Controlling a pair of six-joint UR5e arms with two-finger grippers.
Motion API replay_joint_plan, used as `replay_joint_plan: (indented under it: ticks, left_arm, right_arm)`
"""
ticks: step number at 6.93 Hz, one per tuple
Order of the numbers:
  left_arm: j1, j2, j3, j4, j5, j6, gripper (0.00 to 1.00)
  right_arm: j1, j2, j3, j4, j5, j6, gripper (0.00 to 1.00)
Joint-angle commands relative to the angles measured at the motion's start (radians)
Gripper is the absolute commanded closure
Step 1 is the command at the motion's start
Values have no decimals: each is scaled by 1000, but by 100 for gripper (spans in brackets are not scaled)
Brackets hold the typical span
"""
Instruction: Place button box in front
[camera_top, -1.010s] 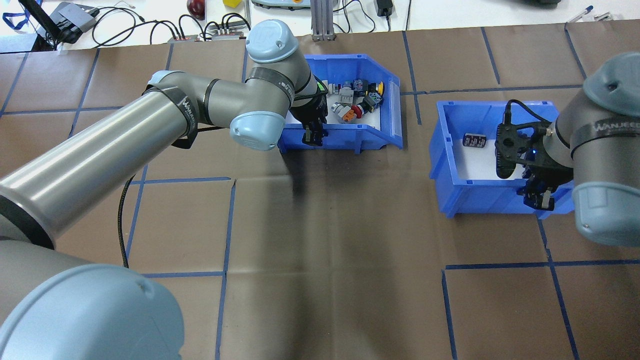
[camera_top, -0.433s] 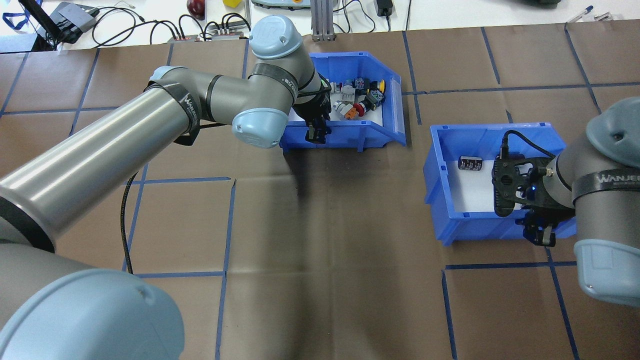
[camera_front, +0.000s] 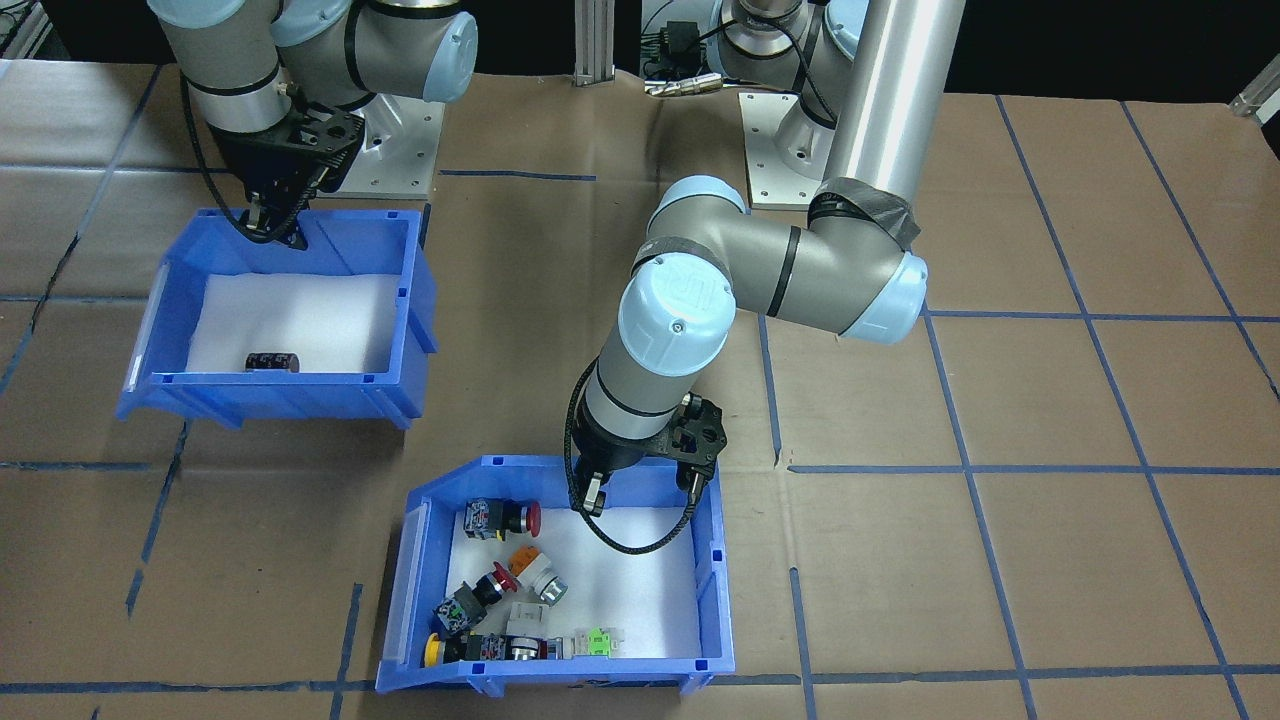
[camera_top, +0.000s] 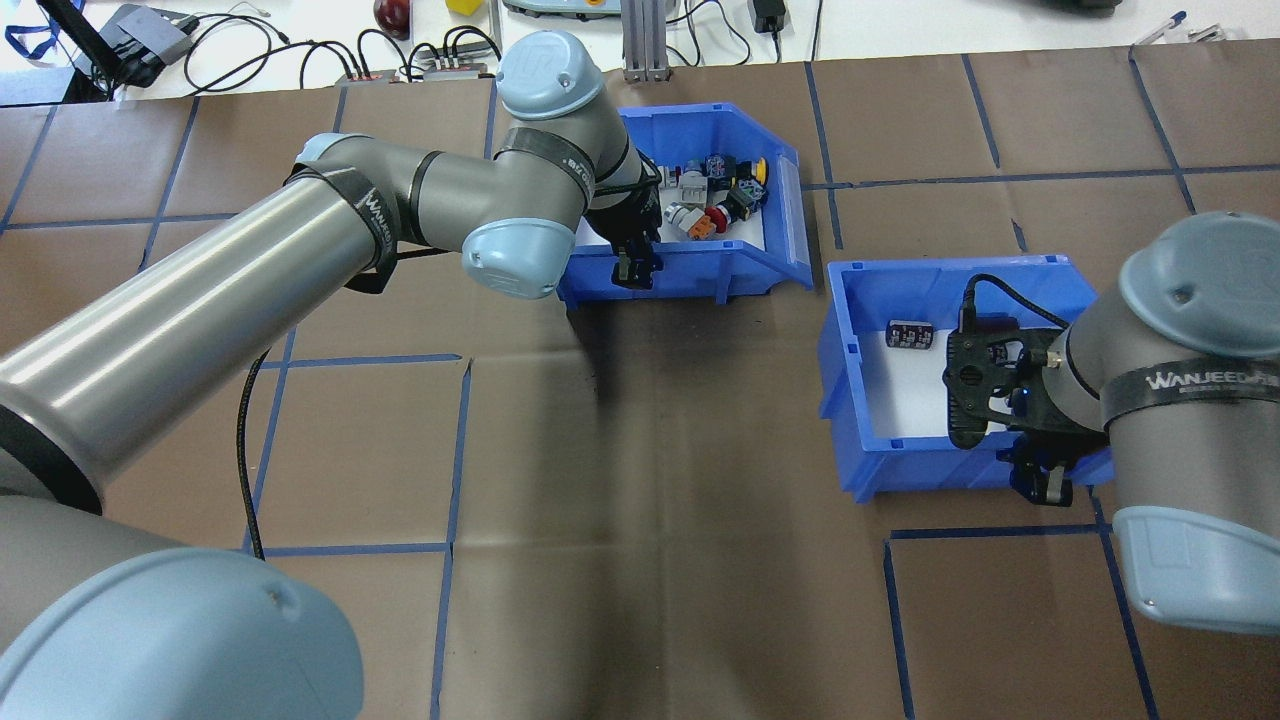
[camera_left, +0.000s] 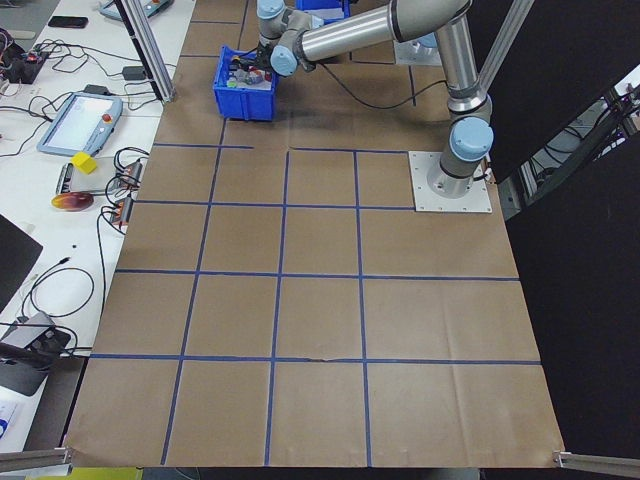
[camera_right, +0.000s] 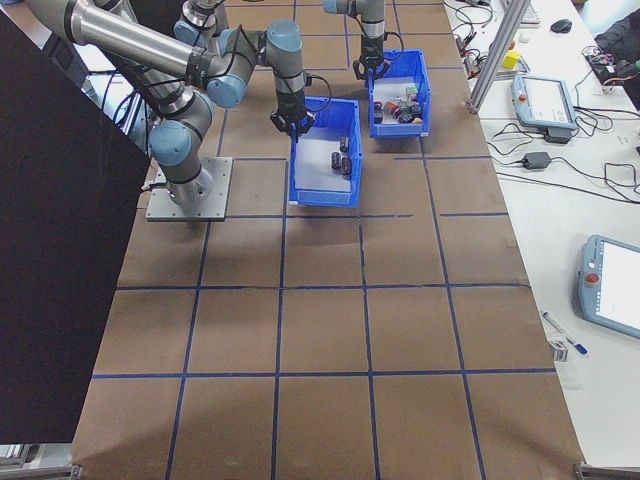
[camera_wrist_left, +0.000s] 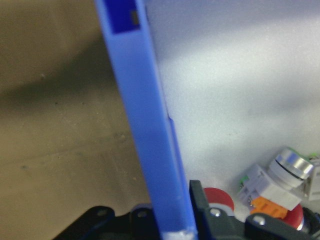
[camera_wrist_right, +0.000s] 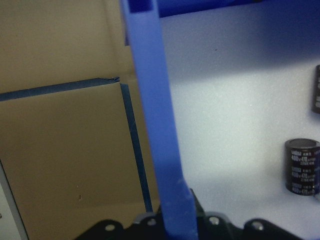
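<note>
Grey left arm, claw clamping button box

At the top of the frame, the grey metal left arm reaches the blue plastic button box.

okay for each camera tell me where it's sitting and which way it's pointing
Front-facing: across the table, facing both arms and bases.
Overhead: behind the shoulders, looking down on both arms.
Exterior left, right: table ends, looking lengthwise.
Left wrist: on the left gripper, clamping the button box wall.
Right wrist: on the right gripper, clamping the other bin.
Front and overhead share both bins.
</note>
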Motion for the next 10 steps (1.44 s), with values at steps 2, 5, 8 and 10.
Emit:
replay_joint_plan:
  ticks: [2, 5, 8, 10]
  left_arm:
    - [5, 13, 0, 0, -2, -33, 9]
    - [85, 180, 10, -231, 3, 129, 8]
    - [195, 424, -6, -575, 89, 418, 2]
    - [255, 568, -6, -759, 101, 609, 1]
  right_arm:
    - [186, 7, 0, -15, -2, 167, 93]
    - [343, 22, 0, -16, -2, 301, 92]
    - [432, 52, 0, -27, -4, 411, 92]
    - [551, 137, -1, -152, -8, 505, 92]
